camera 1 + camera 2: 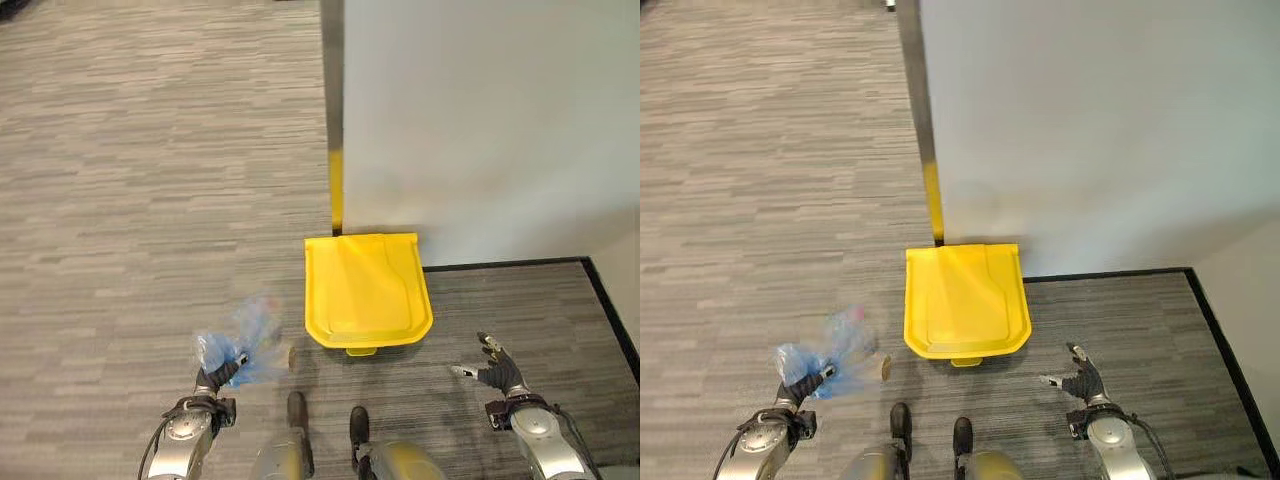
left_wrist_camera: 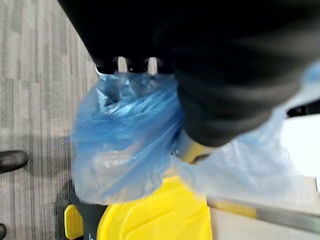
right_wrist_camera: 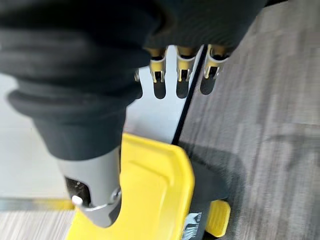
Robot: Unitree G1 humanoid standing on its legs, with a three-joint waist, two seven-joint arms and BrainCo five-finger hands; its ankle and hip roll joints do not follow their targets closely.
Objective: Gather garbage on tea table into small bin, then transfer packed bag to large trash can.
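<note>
The left hand [image 1: 215, 378] has its fingers curled round the gathered neck of a translucent blue garbage bag [image 1: 240, 345], which the left wrist view shows bunched under the fingertips and ballooning past them. The bag's long axis runs from the clamped neck, nearest the robot, forward and slightly toward the robot's right, its loose body pointing at the near left corner of the yellow trash can lid [image 1: 366, 290]; the bag hangs beside the lid, apart from it, over the grey carpet [image 1: 140, 180]. Its lower end is clear of the carpet. The right hand [image 1: 497, 367] is empty, with fingers straight and spread and the thumb held apart, as the right wrist view confirms; it hovers over the carpet, well apart from the lid's right edge. The lid is shut, roughly square with rounded near corners, and its far edge lies against the foot of a pale grey wall [image 1: 480, 120]. A small yellow pedal [image 1: 361, 351] projects from under the lid's near edge, toward the robot. A dark vertical strip [image 1: 333, 100], yellow in its lower part, marks the wall's left corner directly behind the can. A black skirting line [image 1: 520, 264] runs along the wall's base to the right of the can and turns toward the robot at the right. To the can's left the carpet lies open; to its right the floor is bounded by the skirting.
</note>
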